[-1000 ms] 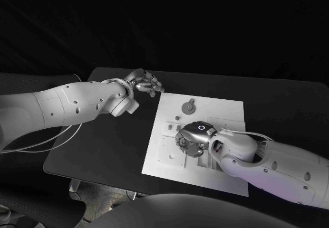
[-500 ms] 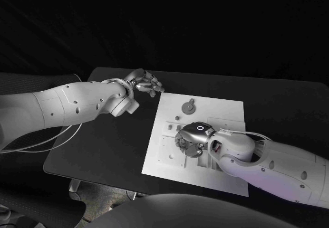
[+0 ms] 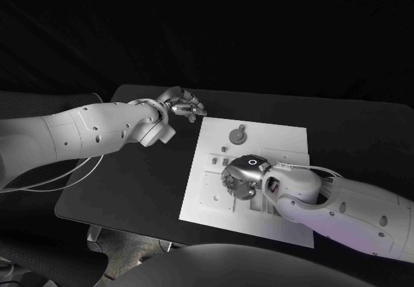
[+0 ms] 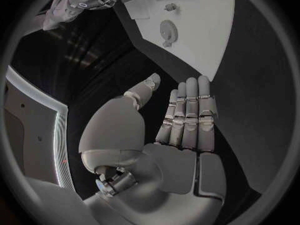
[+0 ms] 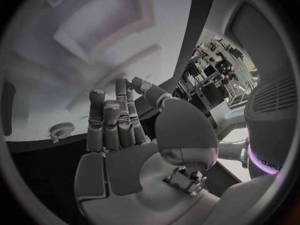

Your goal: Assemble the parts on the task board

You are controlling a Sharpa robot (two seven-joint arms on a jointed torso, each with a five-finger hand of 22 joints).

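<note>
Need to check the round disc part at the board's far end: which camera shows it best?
Head view: the round disc part lies unobstructed on the task board. The left wrist view shows it larger but bent, beyond the left hand.

Hardly anything readable here, tbh. No labels, brand names or numbers on the task board (image 3: 280, 139) or on the counter (image 3: 129, 185). In the right wrist view there's a bit of small dark print on the right arm's white cover (image 5: 269, 161), just by its purple glowing band, and it's tiny and bent but reads roughly "harp". The only sign-like mark is a little lit ring on the back of the right robot hand (image 3: 244, 174) in the head view, and that's a light, not text.
</note>
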